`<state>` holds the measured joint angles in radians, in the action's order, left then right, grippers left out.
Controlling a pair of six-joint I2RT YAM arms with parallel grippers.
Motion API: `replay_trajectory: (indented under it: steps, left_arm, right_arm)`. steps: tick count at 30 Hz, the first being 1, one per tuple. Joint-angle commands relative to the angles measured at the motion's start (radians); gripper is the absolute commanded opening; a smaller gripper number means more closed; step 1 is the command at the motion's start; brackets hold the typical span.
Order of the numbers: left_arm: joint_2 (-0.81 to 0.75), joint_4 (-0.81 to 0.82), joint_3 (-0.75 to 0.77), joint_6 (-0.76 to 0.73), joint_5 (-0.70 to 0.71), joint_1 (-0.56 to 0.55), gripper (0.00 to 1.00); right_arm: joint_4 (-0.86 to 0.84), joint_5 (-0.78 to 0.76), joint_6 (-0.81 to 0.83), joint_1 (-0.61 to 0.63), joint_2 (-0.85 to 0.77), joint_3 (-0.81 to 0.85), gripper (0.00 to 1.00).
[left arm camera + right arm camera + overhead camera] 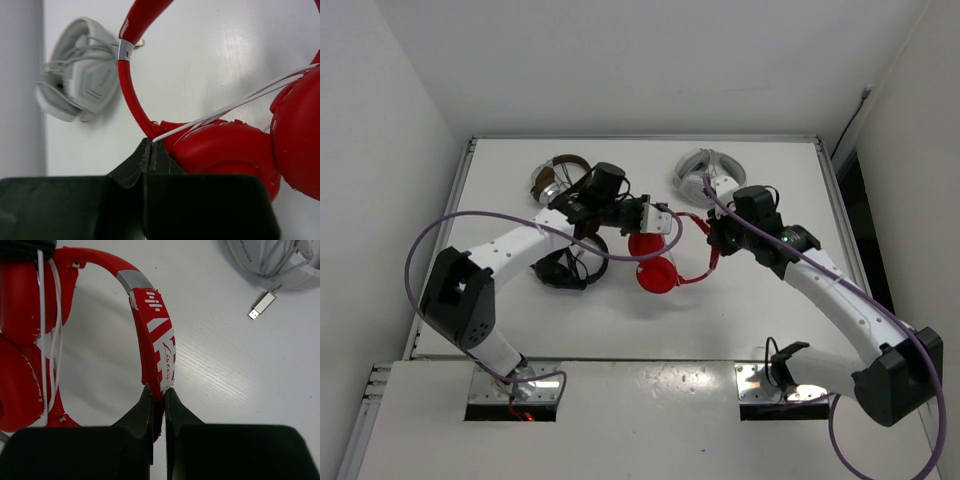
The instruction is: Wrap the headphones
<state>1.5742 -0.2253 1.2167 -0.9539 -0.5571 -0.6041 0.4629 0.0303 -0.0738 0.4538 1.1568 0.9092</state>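
Right gripper (pixel 159 392) clamps headphones (pixel 156 337); left gripper (pixel 151 145) pinches cable (pixel 240 102).

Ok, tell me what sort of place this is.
Likely a robot lab work cell: a white table boxed in by plain white wall panels, a white-and-black left arm and right arm bolted at its near edge, and bright red over-ear headphones held between them.
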Motion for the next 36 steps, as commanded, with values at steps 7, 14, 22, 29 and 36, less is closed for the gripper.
replay_trajectory:
  steps: [7,14,22,29,36]
  left_arm:
    - [0.161,-0.17,0.217,0.307,0.039,0.107,0.0]
    - [0.331,-0.38,0.45,0.457,-0.167,0.194,0.0]
    - [0.425,-0.533,0.57,0.475,-0.31,0.234,0.01]
    - [0.472,-0.66,0.629,0.403,-0.355,0.245,0.07]
    - [0.515,-0.704,0.62,0.379,-0.279,0.202,0.12]
  right_arm:
    - [0.114,0.214,0.019,-0.032,-0.034,0.017,0.0]
    - [0.105,0.283,0.009,-0.064,-0.034,-0.004,0.0]
    - [0.095,0.322,0.011,-0.073,-0.034,-0.013,0.0]
    - [0.095,0.342,0.011,-0.083,-0.025,-0.003,0.0]
    - [0.056,0.333,-0.018,-0.102,-0.014,0.007,0.0]
